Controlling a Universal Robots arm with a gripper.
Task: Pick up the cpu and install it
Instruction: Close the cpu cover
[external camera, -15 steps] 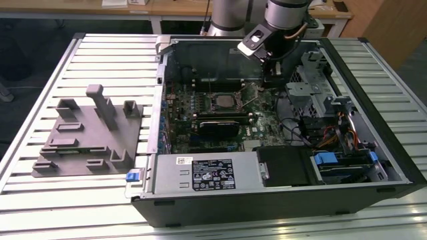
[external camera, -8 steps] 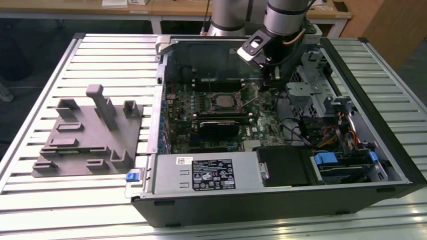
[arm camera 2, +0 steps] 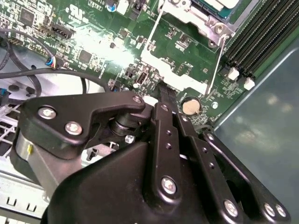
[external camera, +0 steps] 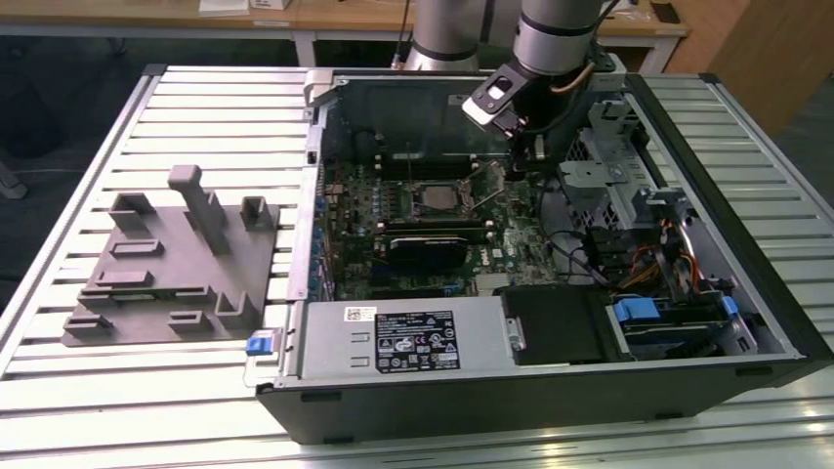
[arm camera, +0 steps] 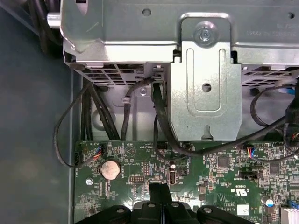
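The claw (external camera: 521,156) is closed: its two fingers (arm camera: 156,199) are pressed together and nothing is held between them. It is positioned inside the open computer case (external camera: 521,405), low over the motherboard (external camera: 346,230), at the board edge that adjoins the metal drive cage (arm camera: 201,93). In both wrist views the fingertips are seen near the coin cell (arm camera 2: 190,106).

The cpu (external camera: 431,202) is located in the metal socket frame (arm camera 2: 184,21) at the middle of the motherboard, apart from the claw. In the second wrist view, part of its silver-grey top is seen within the frame, and the wire lever (arm camera 2: 217,60) sticks out from the frame toward the claw.

The case is set on the slatted surface (external camera: 78,147). A grey fixture (external camera: 170,264) is placed on the surface beside the case, toward the exterior view's left edge.
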